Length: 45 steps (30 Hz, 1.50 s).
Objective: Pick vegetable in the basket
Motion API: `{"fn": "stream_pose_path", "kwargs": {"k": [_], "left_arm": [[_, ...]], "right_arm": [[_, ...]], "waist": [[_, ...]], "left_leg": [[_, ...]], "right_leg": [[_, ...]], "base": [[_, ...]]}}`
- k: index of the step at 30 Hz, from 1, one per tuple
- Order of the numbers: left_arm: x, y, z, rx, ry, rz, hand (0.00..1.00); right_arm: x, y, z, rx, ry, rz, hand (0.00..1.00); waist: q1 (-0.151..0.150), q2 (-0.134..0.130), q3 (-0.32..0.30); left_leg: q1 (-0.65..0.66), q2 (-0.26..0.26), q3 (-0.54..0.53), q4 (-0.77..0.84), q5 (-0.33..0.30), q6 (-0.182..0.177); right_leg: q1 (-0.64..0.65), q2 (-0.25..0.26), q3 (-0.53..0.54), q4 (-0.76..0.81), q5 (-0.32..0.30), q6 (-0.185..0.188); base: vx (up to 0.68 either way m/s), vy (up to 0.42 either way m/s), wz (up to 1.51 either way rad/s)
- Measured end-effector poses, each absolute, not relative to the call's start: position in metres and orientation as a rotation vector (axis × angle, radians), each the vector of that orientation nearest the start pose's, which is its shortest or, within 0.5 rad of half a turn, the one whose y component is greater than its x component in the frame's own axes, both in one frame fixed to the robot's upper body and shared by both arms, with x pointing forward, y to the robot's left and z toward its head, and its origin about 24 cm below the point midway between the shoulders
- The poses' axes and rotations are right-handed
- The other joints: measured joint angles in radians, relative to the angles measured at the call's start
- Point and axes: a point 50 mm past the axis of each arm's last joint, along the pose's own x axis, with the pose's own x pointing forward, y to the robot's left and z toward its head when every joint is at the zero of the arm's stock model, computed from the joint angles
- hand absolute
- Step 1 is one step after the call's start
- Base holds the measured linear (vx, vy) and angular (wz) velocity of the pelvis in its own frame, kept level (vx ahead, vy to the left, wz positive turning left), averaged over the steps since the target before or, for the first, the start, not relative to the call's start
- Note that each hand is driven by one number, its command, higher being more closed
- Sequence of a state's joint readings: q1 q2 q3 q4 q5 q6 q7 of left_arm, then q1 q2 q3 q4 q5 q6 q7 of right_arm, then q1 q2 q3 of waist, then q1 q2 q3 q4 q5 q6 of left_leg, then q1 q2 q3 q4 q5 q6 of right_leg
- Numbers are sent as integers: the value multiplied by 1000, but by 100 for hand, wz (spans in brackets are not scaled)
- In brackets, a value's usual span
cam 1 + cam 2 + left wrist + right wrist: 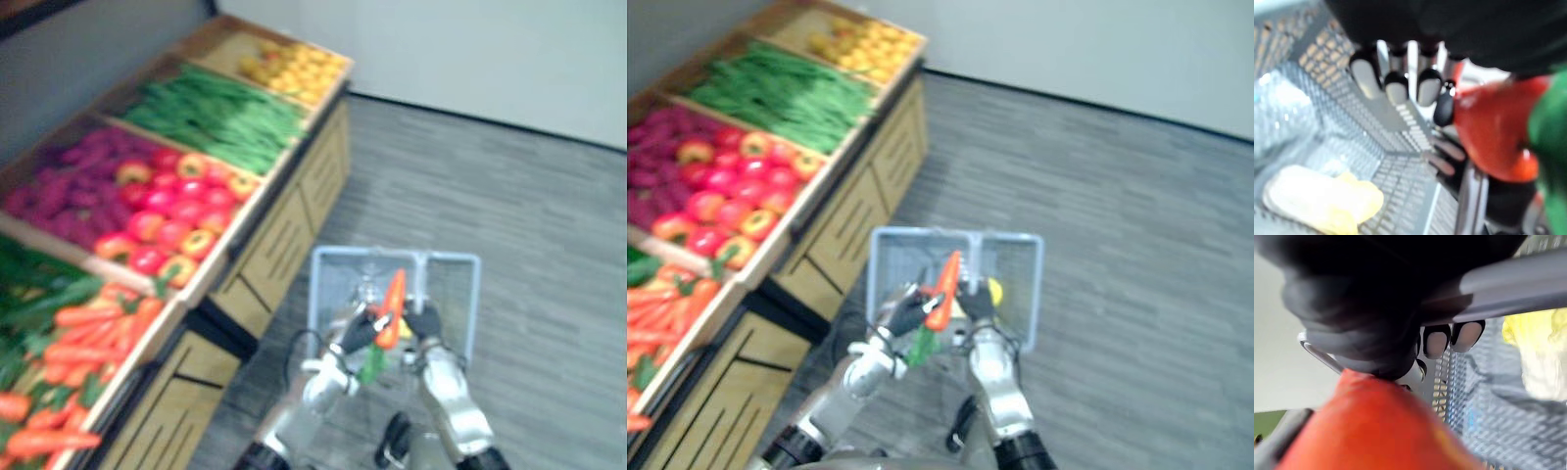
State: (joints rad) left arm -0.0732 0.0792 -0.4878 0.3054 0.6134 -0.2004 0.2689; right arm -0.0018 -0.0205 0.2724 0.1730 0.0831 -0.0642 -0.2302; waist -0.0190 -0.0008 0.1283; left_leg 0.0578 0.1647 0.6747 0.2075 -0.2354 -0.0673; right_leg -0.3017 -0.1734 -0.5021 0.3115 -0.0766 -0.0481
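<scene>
An orange carrot (392, 305) with a green top (372, 364) stands tilted over the near edge of a grey mesh basket (319, 284). My left hand (355, 334) is shut on the carrot (1493, 132) near its leafy end. My right hand (424, 322) is just right of the carrot, its fingers (1442, 340) curled round the basket's grey handle (1513, 284), which holds the basket off the floor. A yellow item (1317, 200) lies in the basket's bottom (1535, 350).
A wooden produce stand runs along my left with bins of carrots (83, 343), red fruit (171, 211), purple produce (69, 186), green beans (220, 117) and yellow fruit (294, 64). Grey floor (529, 215) spreads to the right, up to a pale wall.
</scene>
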Motion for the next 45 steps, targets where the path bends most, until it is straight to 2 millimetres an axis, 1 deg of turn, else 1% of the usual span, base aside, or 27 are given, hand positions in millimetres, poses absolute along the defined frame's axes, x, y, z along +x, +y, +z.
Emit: {"fn": "stream_pose_path", "kwargs": {"k": [1,2,4,5,6,7,8,9,11,12,14,16,18,21,26,29,32,34,36,37,38,39,40,41,42,44,45], "left_arm": [[234,53,0,687,-172,-358,100],[236,58,-5,695,-147,-327,100],[239,65,-11,713,-113,-296,100],[240,68,-16,728,-85,-285,100],[240,69,-22,749,-58,-289,100],[240,70,-25,761,-40,-288,100],[240,72,-31,801,-17,-288,0],[239,70,-35,820,2,-302,0],[241,67,-39,849,17,-317,0],[243,65,-39,870,14,-323,0],[246,66,-42,892,36,-319,0],[247,68,-45,931,51,-321,0],[252,76,-44,938,72,-278,0],[257,86,-43,940,94,-234,0],[256,82,-30,896,42,-222,0],[250,75,-14,820,-42,-224,0],[246,72,-5,740,-82,-233,0],[240,71,-1,628,-86,-239,0],[232,73,8,420,-95,-247,0],[231,81,14,372,-106,-210,0],[235,112,25,218,-114,-74,0],[242,155,37,110,-136,71,0],[244,179,42,46,-151,138,0],[245,216,50,-44,-172,240,0],[242,239,54,-118,-189,286,0],[240,251,52,-232,-190,289,0],[240,251,46,-331,-171,262,0]], "right_arm": [[242,-98,5,24,129,54,100],[240,-95,4,20,135,83,100],[237,-93,1,13,147,130,100],[235,-91,1,8,150,166,100],[234,-85,4,34,143,203,100],[233,-81,6,42,138,222,100],[230,-75,9,75,132,264,100],[228,-71,13,101,121,284,100],[224,-76,18,137,103,271,100],[220,-80,21,168,93,267,100],[215,-82,23,199,86,259,100],[211,-89,19,208,98,228,100],[203,-104,9,210,134,174,100],[198,-124,0,196,167,88,100],[188,-136,-39,226,328,-63,100],[191,-139,-54,220,388,-127,100],[205,-142,-63,159,419,-132,100],[215,-143,-68,148,443,-134,100],[221,-149,-80,147,511,-173,100],[219,-156,-85,154,543,-224,100],[208,-182,-99,188,621,-399,100],[190,-209,-109,202,684,-557,100],[186,-219,-111,194,700,-587,100],[180,-236,-112,200,718,-655,100],[165,-251,-118,240,756,-766,100],[144,-274,-121,220,796,-857,100],[135,-286,-120,185,809,-877,100]], "waist": [[5,1,-2],[8,-9,-7],[-1,-16,-13],[-1,-20,-13],[2,-20,-13],[-2,-19,-13],[-7,-20,-13],[-8,-20,-13],[-11,-22,-15],[-15,-30,-17],[-14,-40,-21],[-22,-39,-22],[-32,-39,-22],[-33,-39,-21],[-38,-36,-19],[-56,-16,-11],[-60,12,-8],[-58,26,-3],[-46,54,-3],[-34,64,-4],[-18,81,-8],[-7,87,-11],[-5,91,-13],[-6,90,-12],[-6,91,-13],[-5,90,-13],[-6,87,-14]], "left_leg": [[13,10,33,0,22,-6],[34,26,68,5,50,-6],[45,36,79,53,58,-11],[31,45,19,107,28,-8],[9,38,-84,143,-4,-11],[-3,36,-131,146,-17,-15],[-7,35,-194,132,-24,-16],[-1,36,-197,79,-21,-18],[24,22,-192,7,-21,-20],[35,6,-193,-38,-17,-29],[33,-13,-193,-53,-8,-30],[41,-27,-198,-60,-6,-26],[55,-43,-205,-65,-5,-23],[51,-58,-207,-66,-10,-10],[49,-71,-213,-67,-13,-7],[39,-66,-238,-65,-14,-8],[33,-61,-274,-66,-14,-8],[38,-56,-286,-67,-14,-8],[55,-55,-308,-79,-13,-7],[63,-55,-308,-85,-13,-7],[71,-56,-313,-94,-13,-7],[70,-58,-323,-103,-13,-7],[68,-59,-326,-104,-13,-7],[69,-59,-333,-106,-11,-4],[78,-60,-343,-109,-10,-3],[93,-66,-359,-120,-9,-1],[94,-73,-359,-123,-9,-1]], "right_leg": [[31,53,31,-90,52,-13],[68,101,80,-194,109,-23],[102,144,158,-270,145,-26],[117,164,204,-303,151,-18],[122,185,239,-321,161,-5],[126,195,249,-329,163,-2],[136,213,268,-337,173,-6],[148,229,283,-347,183,-14],[150,234,289,-354,190,-6],[150,229,288,-376,212,-10],[158,215,292,-420,253,-12],[170,201,291,-420,260,-7],[185,185,291,-422,273,1],[184,167,291,-427,278,13],[185,150,281,-427,275,17],[186,151,259,-426,264,22],[193,154,231,-426,252,25],[205,157,218,-421,245,34],[226,160,208,-421,242,39],[232,161,208,-421,241,41],[241,161,204,-421,238,45],[241,160,194,-421,237,45],[241,156,190,-421,237,44],[244,153,180,-421,238,44],[256,150,177,-422,238,43],[273,142,173,-427,238,43],[273,134,171,-427,238,43]], "base": [[58,-147,-130],[61,-172,-156],[40,-80,-128],[26,-2,-121],[24,20,-119],[13,34,-100],[14,70,-71],[4,79,-59],[0,147,-13],[-8,188,8],[-30,212,2],[-36,247,5],[-45,254,9],[-77,224,6],[-40,151,6],[20,73,21],[51,78,25],[71,89,27],[71,107,24],[72,127,14],[64,121,15],[68,122,18],[54,122,23],[58,135,26],[61,144,31],[59,165,27],[42,165,14]]}}
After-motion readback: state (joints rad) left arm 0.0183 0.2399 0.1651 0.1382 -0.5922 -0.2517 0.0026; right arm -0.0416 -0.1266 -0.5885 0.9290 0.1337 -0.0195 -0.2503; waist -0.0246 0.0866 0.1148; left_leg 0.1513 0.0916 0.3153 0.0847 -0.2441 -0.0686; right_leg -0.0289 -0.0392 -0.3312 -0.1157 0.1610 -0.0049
